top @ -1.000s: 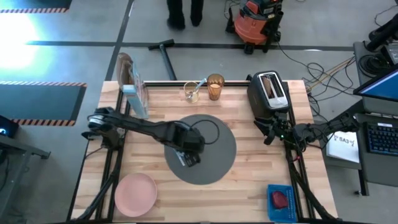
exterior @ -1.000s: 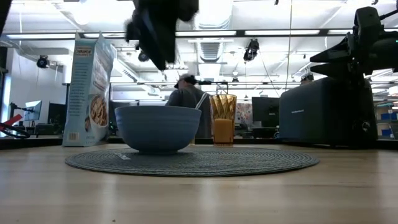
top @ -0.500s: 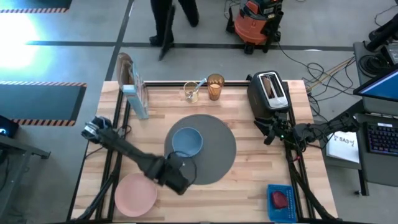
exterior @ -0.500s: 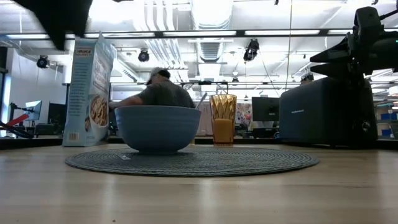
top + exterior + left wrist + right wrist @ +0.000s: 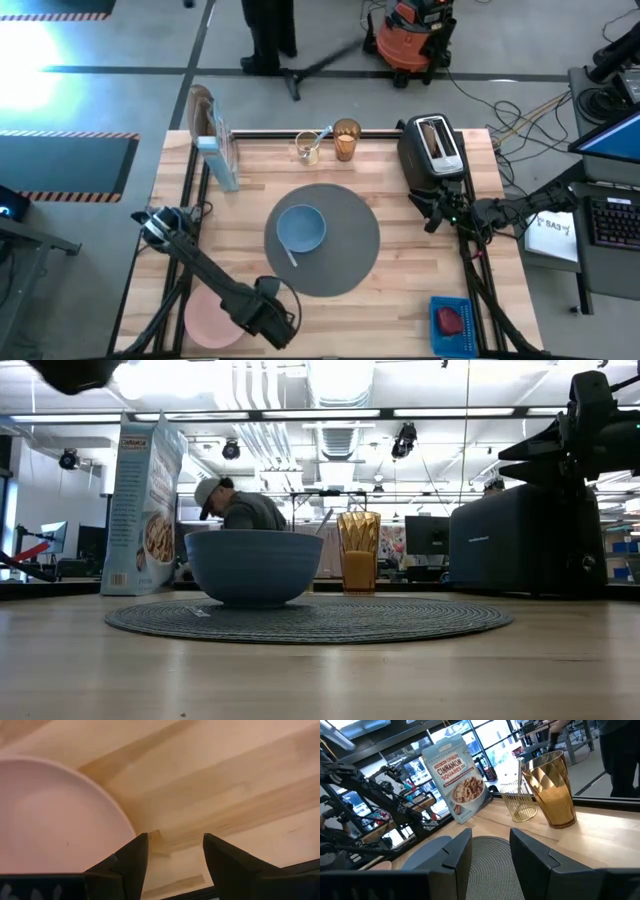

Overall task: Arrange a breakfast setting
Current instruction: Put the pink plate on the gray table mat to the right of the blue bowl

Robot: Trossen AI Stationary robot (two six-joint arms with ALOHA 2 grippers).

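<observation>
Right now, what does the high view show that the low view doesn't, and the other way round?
Only the high view shows the pink plate at the table's near left corner with the left gripper open over its right edge, the toast slice in the toaster, and the small red food piece. Only the low view shows the cereal box's printed front. Both show the blue bowl on the grey mat and the amber tumbler behind.

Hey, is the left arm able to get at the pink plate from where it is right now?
Probably yes. The left gripper hovers open by the pink plate rim at the table's near edge, with only bare wood between them and nothing blocking.
</observation>
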